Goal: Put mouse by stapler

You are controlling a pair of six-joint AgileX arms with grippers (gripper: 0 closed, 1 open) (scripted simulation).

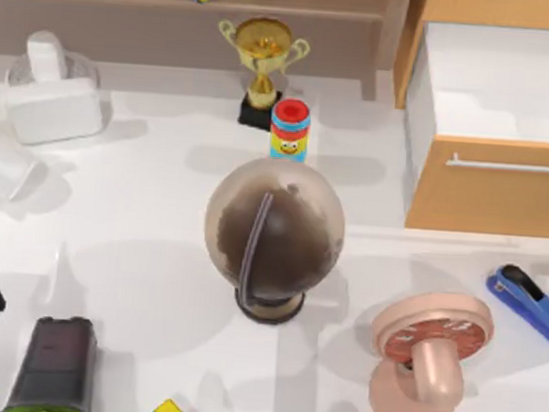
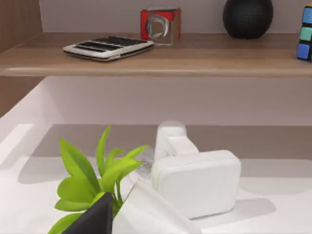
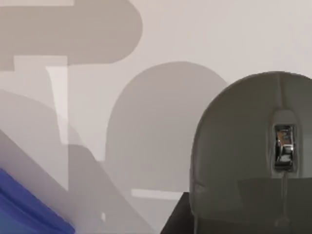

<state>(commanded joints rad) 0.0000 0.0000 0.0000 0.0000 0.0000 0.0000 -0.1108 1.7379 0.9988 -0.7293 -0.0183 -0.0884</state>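
The mouse (image 3: 253, 156) sits closest to the right wrist camera, grey and rounded with a shiny scroll wheel, over white table (image 3: 195, 34), with a dark edge beneath it that may be a finger; whether the right jaws grip it cannot be told. In the top view the stapler (image 1: 529, 301) lies at the table's right edge, beside a pink fan (image 1: 429, 354). A globe (image 1: 273, 234) stands mid-table.
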